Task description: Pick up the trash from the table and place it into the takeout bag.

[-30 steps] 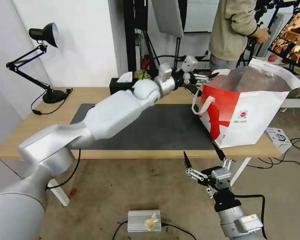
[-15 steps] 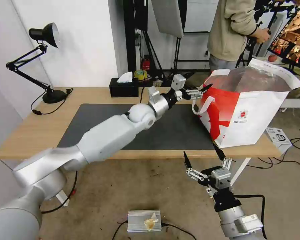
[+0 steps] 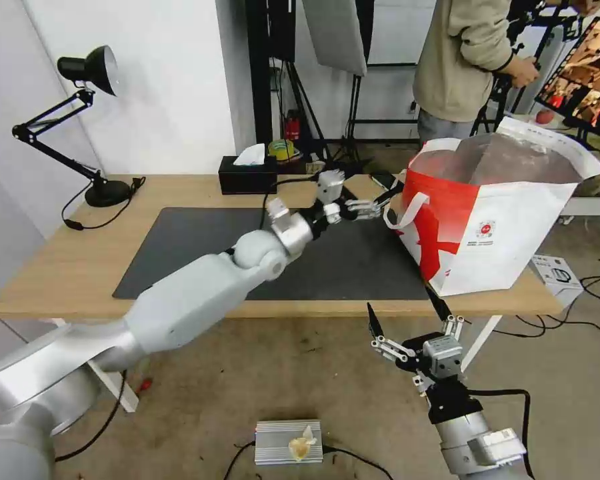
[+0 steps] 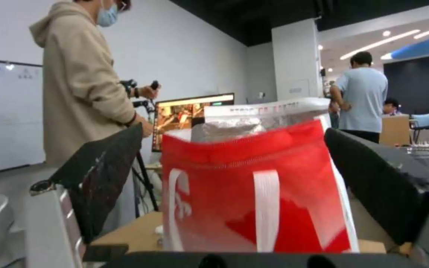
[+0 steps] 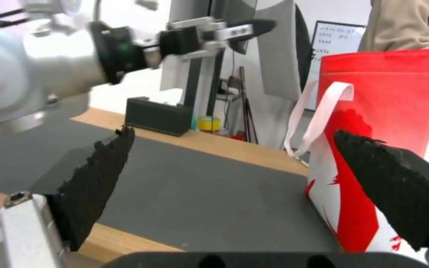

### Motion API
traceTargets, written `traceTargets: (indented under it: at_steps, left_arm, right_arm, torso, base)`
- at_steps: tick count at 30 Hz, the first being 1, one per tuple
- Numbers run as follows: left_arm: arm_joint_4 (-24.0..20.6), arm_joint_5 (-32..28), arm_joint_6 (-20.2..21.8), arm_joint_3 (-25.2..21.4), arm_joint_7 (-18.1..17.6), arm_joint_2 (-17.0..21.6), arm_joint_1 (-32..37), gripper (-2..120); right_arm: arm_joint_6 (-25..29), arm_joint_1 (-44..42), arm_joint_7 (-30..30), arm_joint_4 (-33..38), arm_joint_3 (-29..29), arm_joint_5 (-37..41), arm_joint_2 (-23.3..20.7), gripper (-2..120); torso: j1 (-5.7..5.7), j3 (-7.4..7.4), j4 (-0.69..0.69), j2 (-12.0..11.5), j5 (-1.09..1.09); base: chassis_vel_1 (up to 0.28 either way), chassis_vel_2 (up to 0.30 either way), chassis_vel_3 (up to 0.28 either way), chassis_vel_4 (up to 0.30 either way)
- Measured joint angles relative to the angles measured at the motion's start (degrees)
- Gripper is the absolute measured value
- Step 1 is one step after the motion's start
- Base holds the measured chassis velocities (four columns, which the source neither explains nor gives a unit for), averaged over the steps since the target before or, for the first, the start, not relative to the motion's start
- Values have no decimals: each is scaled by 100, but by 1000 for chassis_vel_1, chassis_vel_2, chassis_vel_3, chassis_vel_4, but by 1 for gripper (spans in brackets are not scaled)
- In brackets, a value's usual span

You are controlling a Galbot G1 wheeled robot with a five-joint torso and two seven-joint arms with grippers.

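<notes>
- Takeout bag (image 3: 507, 233), white and red with a silver foil lining, stands open on the table's end just beyond the left claw's tips; a white strap handle (image 3: 402, 212) loops down its red side, closest to that claw.
- Table (image 3: 67, 260), light wood with white legs, runs under the left claw and lies in front of and lower than the right claw.
- Dark grey mat (image 3: 200, 253) covers the middle of the tabletop, directly beneath the left claw and the forearm behind it.
- Left claw (image 3: 380, 203) hangs above the mat's far edge, its tips pointing at the bag's red side and near the strap but apart from it. Its black fingers (image 4: 105, 175) are spread wide with nothing between them; the left wrist view looks through the gap straight at the bag.
- Right claw (image 3: 407, 317) waits just in front of the table's front edge, higher than the tabletop, pointing roughly level toward the bag's red side. Its fingers (image 5: 95, 178) are also spread wide and hold nothing; between them the right wrist view shows the mat and the bag's red side with the strap.
- Black tissue box (image 3: 248, 177) sits on the table's far edge, behind the left claw's wrist and well apart from the bag.
- Any trash inside the bag cannot be made out past the foil.
</notes>
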Motion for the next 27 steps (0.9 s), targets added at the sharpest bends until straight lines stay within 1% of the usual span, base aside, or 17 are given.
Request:
traceTargets:
  at_steps: [2, 4, 6, 7, 9, 10, 13, 14, 17, 18, 21, 22, 24, 25, 27]
  left_arm:
    - [-276, 98, -1, -225, -5, 271, 286, 95]
    - [-449, 185, -2, -429, -6, 477, 513, 94]
    - [-483, 198, -2, -470, -6, 512, 556, 94]
    - [-625, 241, -2, -671, -6, 642, 751, 94]
    - [-759, 287, -2, -873, -9, 748, 980, 94]
    - [-759, 287, -2, -873, -9, 748, 980, 94]
    - [-928, 389, 5, -1238, -15, 877, 1429, 94]
    - [-928, 389, 5, -1238, -15, 877, 1429, 94]
    - [-1042, 481, 9, -1524, -13, 935, 1782, 94]
    - [-1042, 481, 9, -1524, -13, 935, 1782, 94]
    - [-1263, 606, 16, -1853, -10, 990, 2239, 94]
    - [-1263, 606, 16, -1853, -10, 990, 2239, 94]
    - [-1448, 679, 20, -2069, -15, 1018, 2557, 94]
    - [-1448, 679, 20, -2069, -15, 1018, 2557, 94]
    - [-1592, 760, 22, -2280, -29, 1046, 2830, 94]
  right_arm:
    - [0, 0, 0, 0, 1, 0, 0, 100]
    - [0, 0, 0, 0, 0, 0, 0, 100]
    - [0, 0, 0, 0, 0, 0, 0, 100]
    - [0, 0, 0, 0, 0, 0, 0, 100]
    - [0, 0, 0, 0, 0, 0, 0, 100]
    - [0, 0, 0, 0, 0, 0, 0, 100]
    - [0, 0, 0, 0, 0, 0, 0, 100]
    - [0, 0, 0, 0, 0, 0, 0, 100]
    - [0, 0, 0, 0, 0, 0, 0, 100]
    - [0, 0, 0, 0, 0, 0, 0, 100]
    - [0, 0, 0, 0, 1, 0, 0, 100]
    - [0, 0, 0, 0, 1, 0, 0, 100]
    - [0, 0, 0, 0, 0, 0, 0, 100]
    - [0, 0, 0, 0, 0, 0, 0, 100]
    - [0, 0, 0, 0, 0, 0, 0, 100]
  torso:
    - [0, 0, -1, 0, 0]
    - [0, -1, 0, 0, 0]
    - [0, 0, 1, 0, 0]
    - [0, 0, 1, -1, 0]
    - [0, -1, 0, -1, 0]
    - [0, -1, 0, -1, 0]
    - [0, 0, 0, -1, 1]
    - [0, 0, 0, -1, 1]
    - [0, 0, 0, -1, 1]
    - [0, 0, 0, -1, 1]
    - [0, 0, -1, -1, 1]
    - [0, 0, -1, -1, 1]
    - [0, 0, 0, 0, 0]
    - [0, 0, 0, 0, 0]
    - [0, 0, -1, 0, 1]
  base:
    - [0, 0, 0, 0]
    - [0, 0, 0, 0]
    - [0, 0, 0, 0]
    - [0, 0, 0, 0]
    - [0, 0, 0, 0]
    - [0, 0, 0, 0]
    - [0, 0, 0, 0]
    - [0, 0, 0, 0]
    - [0, 0, 0, 0]
    - [0, 0, 0, 0]
    - [0, 0, 0, 0]
    - [0, 0, 0, 0]
    - [0, 0, 0, 0]
    - [0, 0, 0, 0]
    - [0, 0, 0, 0]
